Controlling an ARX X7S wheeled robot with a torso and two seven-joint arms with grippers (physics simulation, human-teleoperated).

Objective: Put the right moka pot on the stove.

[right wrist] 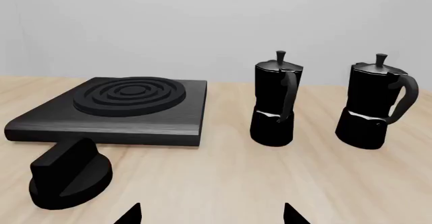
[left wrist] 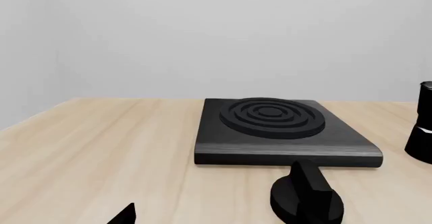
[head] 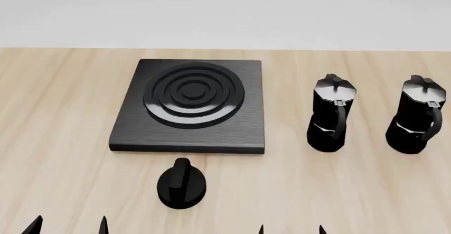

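- Left gripper (head: 68,226): you have only two dark fingertips showing at the lower left edge of the head frame, spread apart over bare wooden table (head: 56,181); released, nothing between them.
- Stove (head: 190,104): sits left of centre in the head frame, flat on the table, its ringed round burner (head: 194,94) unoccupied.
- Black knob (head: 181,184): lies just below the stove's near edge, close to it, lower centre-left of the frame.
- Right gripper (head: 291,229): two fingertips at the lower edge, right of centre, apart and holding nothing; your right wrist view shows the same gap.
- Left moka pot (head: 330,113): upright, right of the stove, handle facing the camera.
- Right moka pot (head: 419,115): upright at the far right of the head frame, beside its twin without touching it, well apart from the stove and from both grippers.
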